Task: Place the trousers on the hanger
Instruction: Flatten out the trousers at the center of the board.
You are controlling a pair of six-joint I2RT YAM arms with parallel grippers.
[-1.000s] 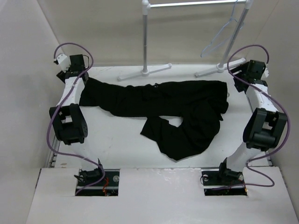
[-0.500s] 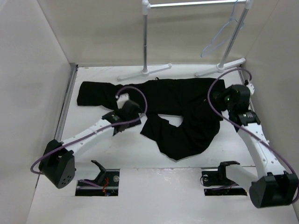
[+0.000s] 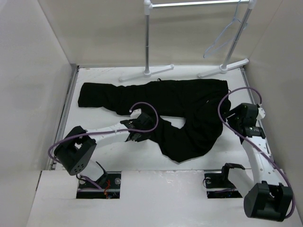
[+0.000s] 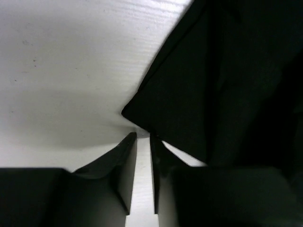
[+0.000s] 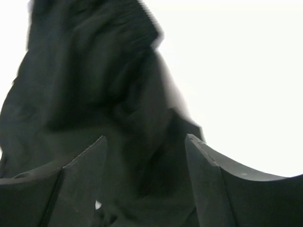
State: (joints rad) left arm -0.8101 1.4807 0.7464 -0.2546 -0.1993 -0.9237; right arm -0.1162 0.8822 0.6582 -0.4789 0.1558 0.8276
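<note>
Top external: white table, trousers sprawled; hanger apparently on rack.

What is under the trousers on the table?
Only the white table shows around the trousers, which lie spread on it. The black cloth covers everything beneath, so whether anything else lies under it cannot be seen.

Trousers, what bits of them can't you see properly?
- Left wrist view: whether the left fingers pinch the trousers corner; too close to tell.
- Right wrist view: trousers blurred, partly behind the right fingers.
- Top view: folded leg end partly under the left arm.
</note>
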